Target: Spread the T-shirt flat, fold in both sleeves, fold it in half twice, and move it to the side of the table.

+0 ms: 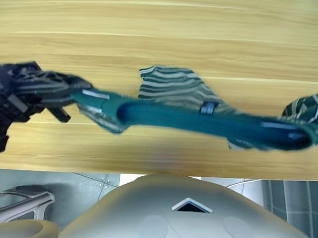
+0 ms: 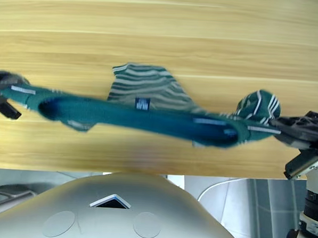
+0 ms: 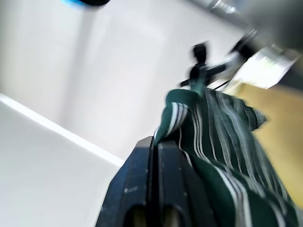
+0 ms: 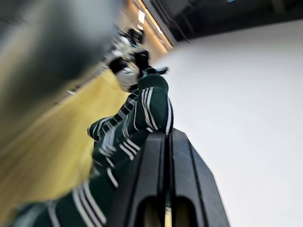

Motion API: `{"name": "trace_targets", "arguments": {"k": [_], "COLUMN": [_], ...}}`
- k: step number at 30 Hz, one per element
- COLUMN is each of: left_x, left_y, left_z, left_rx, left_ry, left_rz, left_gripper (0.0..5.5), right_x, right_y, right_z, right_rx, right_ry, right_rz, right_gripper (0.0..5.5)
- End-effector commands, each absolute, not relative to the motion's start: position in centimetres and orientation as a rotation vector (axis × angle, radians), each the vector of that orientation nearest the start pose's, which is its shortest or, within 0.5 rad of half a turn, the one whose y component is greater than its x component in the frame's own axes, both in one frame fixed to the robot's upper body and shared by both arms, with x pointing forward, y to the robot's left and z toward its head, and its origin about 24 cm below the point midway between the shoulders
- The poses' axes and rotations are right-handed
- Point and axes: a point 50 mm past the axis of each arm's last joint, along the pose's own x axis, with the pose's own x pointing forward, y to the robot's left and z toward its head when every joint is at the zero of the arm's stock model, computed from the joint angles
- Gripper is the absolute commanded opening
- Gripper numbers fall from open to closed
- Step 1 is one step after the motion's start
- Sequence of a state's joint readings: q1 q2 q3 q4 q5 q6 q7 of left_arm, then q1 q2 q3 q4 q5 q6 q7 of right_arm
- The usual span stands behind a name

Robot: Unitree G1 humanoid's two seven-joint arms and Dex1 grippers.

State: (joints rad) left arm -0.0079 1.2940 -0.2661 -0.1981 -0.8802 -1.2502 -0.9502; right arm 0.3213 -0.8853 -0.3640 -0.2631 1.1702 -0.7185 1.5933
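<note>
Jaws both clamped on shirt (image 1: 201, 121): L gripper (image 3: 156, 145) at one end, R gripper (image 4: 165, 138) at other. Shirt strung taut over tabletop's (image 1: 163, 34) near edge. Risk: bunched grips could slip under tension; shirt drops twisted, poss. off near edge.

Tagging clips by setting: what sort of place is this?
Probably an indoor lab or workroom: a wooden table with a T-shirt held over it, grey tiled floor below its edge, and a plain white wall behind.

Striped T-shirt (image 2: 143, 118) taut over table (image 2: 153, 23)
</note>
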Motion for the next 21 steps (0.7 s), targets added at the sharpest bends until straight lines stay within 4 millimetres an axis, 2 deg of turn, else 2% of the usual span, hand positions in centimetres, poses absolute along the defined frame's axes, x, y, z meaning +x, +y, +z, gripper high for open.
{"name": "trace_targets", "arguments": {"k": [1,3,6,7,8,9,10,11,12,13,14,15,17,18,20,21], "left_x": [18.1,20.3,26.5,29.5,32.9,36.4,38.4,38.5,37.1,34.8,32.6,31.2,30.4,30.8,31.5,31.8], "left_y": [22.2,21.8,21.4,21.3,20.8,19.7,19.1,19.6,20.5,21.5,22.6,23.3,25.0,26.1,27.8,27.9], "left_z": [19.7,19.6,21.7,23.2,25.6,29.5,33.5,39.3,43.8,47.4,49.2,49.6,46.5,43.3,35.3,30.8], "left_rx": [0.724,0.785,0.876,0.919,0.950,0.948,0.955,0.898,0.773,0.588,0.505,0.493,0.624,0.726,0.898,0.976], "left_ry": [-0.832,-0.739,-0.592,-0.514,-0.426,-0.375,-0.380,-0.519,-0.674,-0.862,-1.029,-1.148,-1.245,-1.231,-1.120,-1.024], "left_rz": [-1.460,-1.520,-1.512,-1.465,-1.336,-1.054,-0.738,-0.318,-0.050,0.061,0.088,0.061,0.018,-0.014,-0.103,-0.199], "left_gripper": [0.03,0.03,0.03,0.03,0.03,0.03,0.03,0.03,0.03,0.03,0.03,0.03,0.03,0.03,0.03,0.03], "right_x": [15.7,19.1,26.9,30.5,34.8,38.4,39.6,39.0,37.8,36.3,34.8,34.0,33.3,33.2,32.9,32.5], "right_y": [-26.8,-26.5,-26.1,-25.6,-24.8,-24.3,-24.2,-24.4,-24.2,-24.2,-24.4,-24.7,-25.3,-25.8,-26.7,-27.3], "right_z": [18.0,17.6,18.9,20.3,22.8,27.5,32.3,37.5,41.1,43.6,44.8,44.9,41.9,39.1,32.7,29.3], "right_rx": [-0.556,-0.604,-0.702,-0.768,-0.869,-0.956,-0.995,-0.943,-0.854,-0.780,-0.731,-0.727,-0.790,-0.861,-0.948,-0.994], "right_ry": [-0.650,-0.526,-0.380,-0.321,-0.231,-0.228,-0.296,-0.452,-0.588,-0.729,-0.862,-0.944,-1.020,-1.013,-0.956,-0.900], "right_rz": [1.425,1.461,1.324,1.177,0.899,0.489,0.148,-0.132,-0.247,-0.297,-0.297,-0.283,-0.207,-0.183,-0.089,-0.040], "right_gripper": [0.00,0.00,0.00,0.00,0.00,0.00,0.00,0.00,0.00,0.00,0.00,0.00,0.00,0.00,0.00,0.00]}}
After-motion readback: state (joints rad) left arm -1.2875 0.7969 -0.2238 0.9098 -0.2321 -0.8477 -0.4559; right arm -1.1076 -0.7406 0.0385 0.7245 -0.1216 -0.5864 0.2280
